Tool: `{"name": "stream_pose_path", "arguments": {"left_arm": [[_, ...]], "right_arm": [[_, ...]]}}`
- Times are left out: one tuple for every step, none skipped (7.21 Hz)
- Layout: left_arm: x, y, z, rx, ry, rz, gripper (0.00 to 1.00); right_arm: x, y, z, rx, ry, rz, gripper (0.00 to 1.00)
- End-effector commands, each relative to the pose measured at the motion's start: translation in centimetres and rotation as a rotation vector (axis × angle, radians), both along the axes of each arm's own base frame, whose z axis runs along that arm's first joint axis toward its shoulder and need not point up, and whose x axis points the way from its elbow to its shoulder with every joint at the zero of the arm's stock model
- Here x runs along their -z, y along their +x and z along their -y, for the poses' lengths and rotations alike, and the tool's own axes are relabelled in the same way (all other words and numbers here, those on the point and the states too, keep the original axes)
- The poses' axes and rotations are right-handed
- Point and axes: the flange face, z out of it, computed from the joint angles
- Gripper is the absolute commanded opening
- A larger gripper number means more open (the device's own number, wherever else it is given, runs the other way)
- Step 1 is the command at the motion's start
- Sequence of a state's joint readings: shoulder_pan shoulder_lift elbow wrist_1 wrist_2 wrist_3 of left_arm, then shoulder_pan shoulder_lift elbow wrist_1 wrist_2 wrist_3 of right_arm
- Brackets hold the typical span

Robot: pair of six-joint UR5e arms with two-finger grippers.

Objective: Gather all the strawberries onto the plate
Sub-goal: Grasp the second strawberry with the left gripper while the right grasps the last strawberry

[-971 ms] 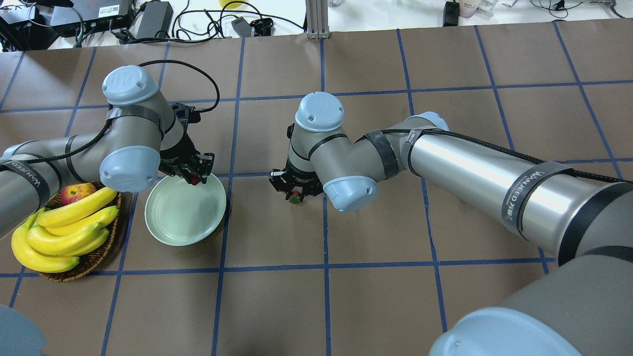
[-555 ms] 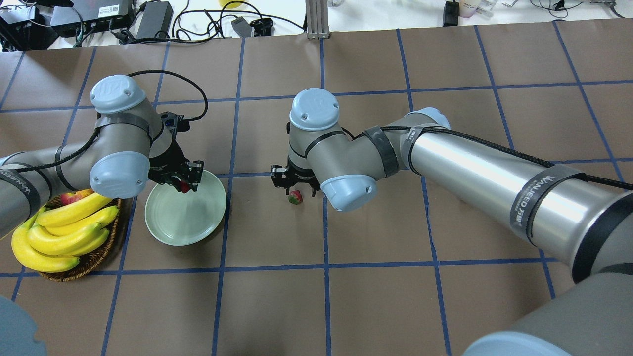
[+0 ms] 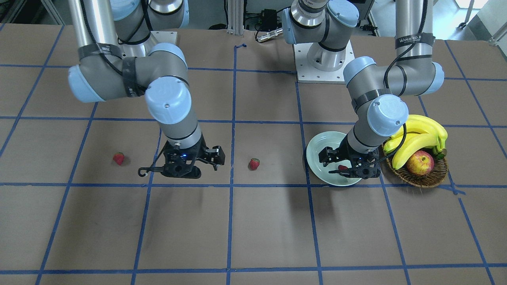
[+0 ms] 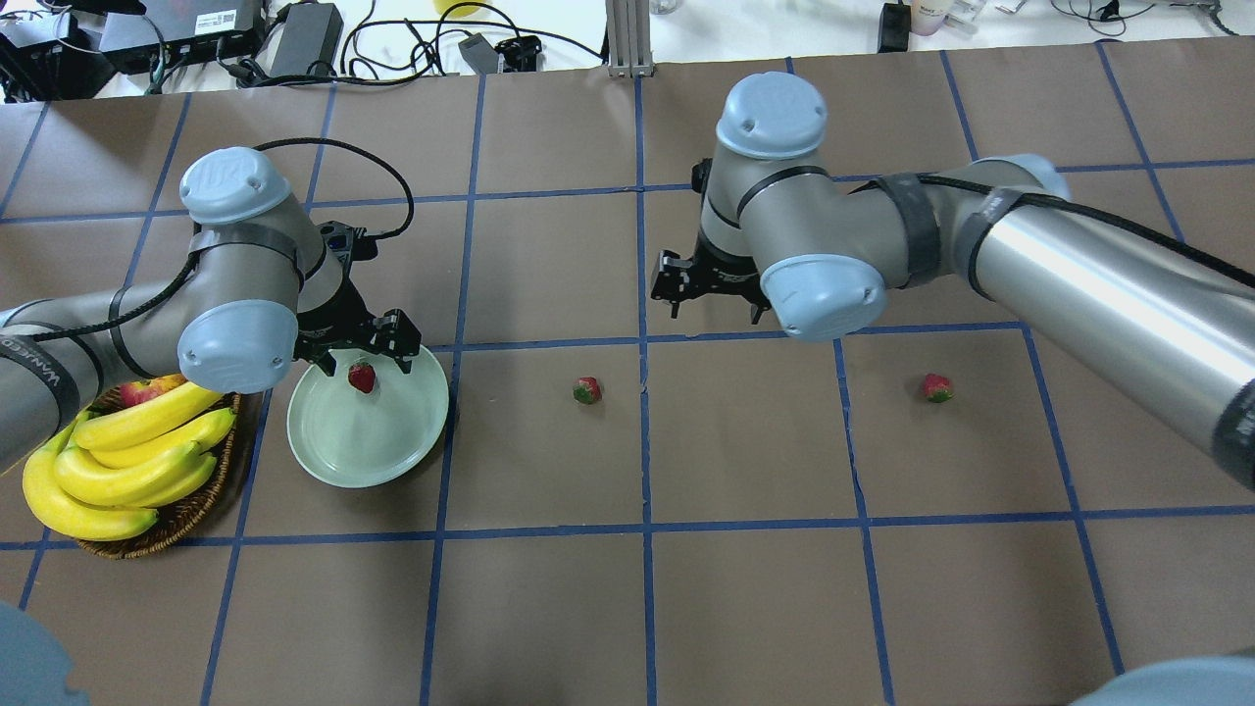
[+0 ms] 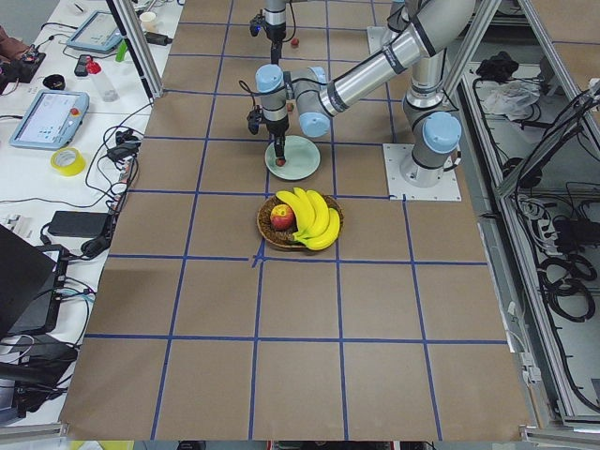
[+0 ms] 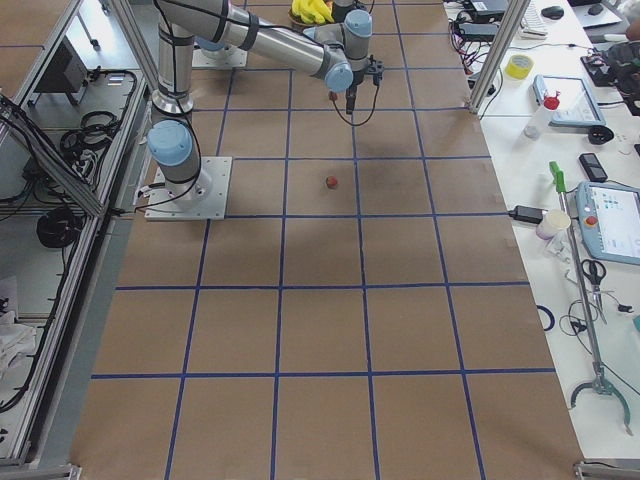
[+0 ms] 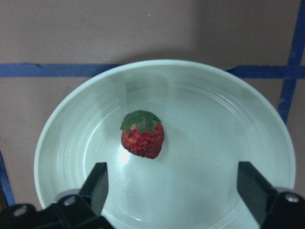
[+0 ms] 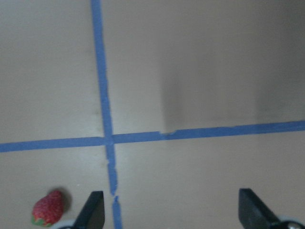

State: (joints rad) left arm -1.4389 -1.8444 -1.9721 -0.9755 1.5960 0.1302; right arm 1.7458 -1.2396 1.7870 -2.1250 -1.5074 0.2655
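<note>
One strawberry [image 4: 362, 377] lies in the pale mint plate [image 4: 368, 446], near its far rim; the left wrist view shows it [image 7: 142, 135] on the plate [image 7: 224, 138]. My left gripper [image 4: 358, 351] hovers open just above it, fingers either side. A second strawberry [image 4: 587, 390] lies on the table's middle. A third strawberry [image 4: 936, 388] lies further right. My right gripper [image 4: 713, 294] is open and empty, above the table between and beyond those two. The right wrist view shows the middle strawberry [image 8: 48, 208] at its lower left.
A wicker basket [image 4: 186, 515] with bananas [image 4: 127, 461] and an apple [image 4: 147, 390] stands directly left of the plate, under my left arm's elbow. Blue tape lines grid the brown table. Cables and boxes lie beyond the far edge.
My left gripper has opened and the strawberry it held now lies in the plate. My right gripper has left the middle strawberry on the table and moved right and away, uncovering the third one.
</note>
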Motion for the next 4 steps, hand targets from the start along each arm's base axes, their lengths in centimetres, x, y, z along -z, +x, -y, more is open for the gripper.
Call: {"name": "stream_pose_path", "arguments": {"left_arm": [[-2.5,-7.4,1.2,0.075,-0.061,0.003,1.0],[-2.1,-11.6,0.6,0.131,-0.063,-0.027,1.0],[-1.8,-13.4,0.4,0.069,-0.065,-0.083,1.0],[-1.5,-14.9,0.1,0.012,-0.062,-0.108,1.0]], "right_arm": [[-0.7,-9.6,0.9,-0.028,0.001,-0.08,1.0],[-0.4,-13.0,1.2,-0.081,0.01,-0.082,1.0],[0.8,-16.5,1.0,-0.093,0.024,-0.074,1.0],[0.4,-17.8,0.7,-0.102,0.016,-0.073,1.0]]}}
